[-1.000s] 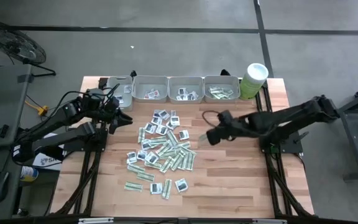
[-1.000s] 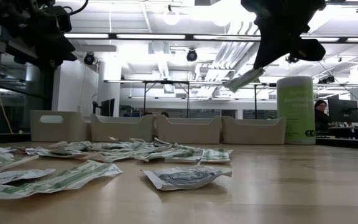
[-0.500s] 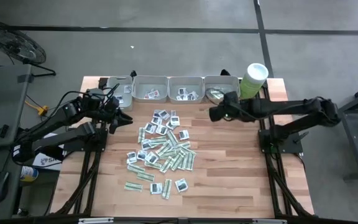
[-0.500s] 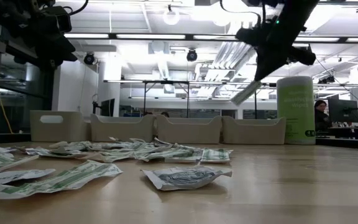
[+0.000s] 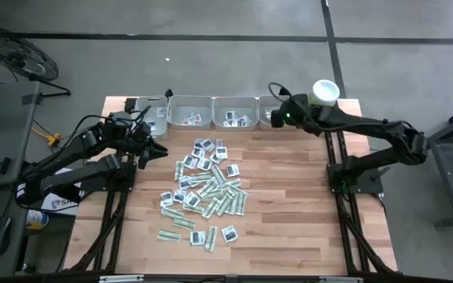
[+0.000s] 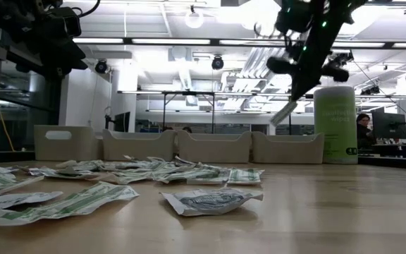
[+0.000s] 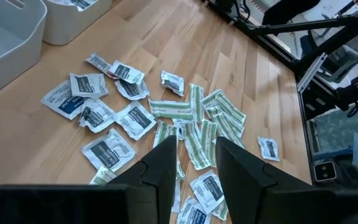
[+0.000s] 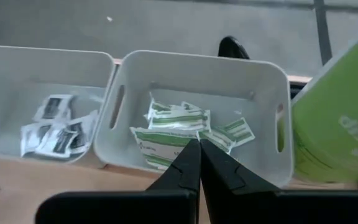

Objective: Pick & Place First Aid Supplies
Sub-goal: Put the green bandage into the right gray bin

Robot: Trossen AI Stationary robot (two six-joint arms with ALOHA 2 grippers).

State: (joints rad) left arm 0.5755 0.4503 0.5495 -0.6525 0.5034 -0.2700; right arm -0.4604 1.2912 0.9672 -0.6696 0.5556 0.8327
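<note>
The right gripper (image 8: 199,163) hangs above the rightmost grey tray (image 8: 263,71), its two dark fingers pressed together on a narrow green-white strip (image 6: 285,112). In the low view that strip slants down from the fingertips, clear of the table, just beside the green tub (image 6: 335,125). From overhead the right gripper (image 5: 280,115) sits at about one o'clock from the pile, over the tray (image 5: 267,101) at the far edge, with the tub's white lid (image 5: 325,90) immediately at its three o'clock.

Inside that tray lie several green-white strips (image 8: 173,118), loosely overlapping. The neighbouring tray (image 8: 17,59) at its nine o'clock holds squarish white sachets with dark marks (image 8: 58,134).

The left gripper (image 7: 194,149) hovers over the table at about ten o'clock from the pile, fingers parted with a narrow gap and nothing between them. From above, the left gripper (image 5: 154,149) is near the table's left edge, apart from the supplies.

The main pile of first aid supplies (image 5: 205,187) spreads across the middle of the wooden table (image 5: 289,220): white sachets mostly toward twelve o'clock, green-white strips crowded at the centre and toward six o'clock, with a few stray pieces at seven o'clock. In the low view one green-white strip (image 6: 212,200) lies nearest the camera.
</note>
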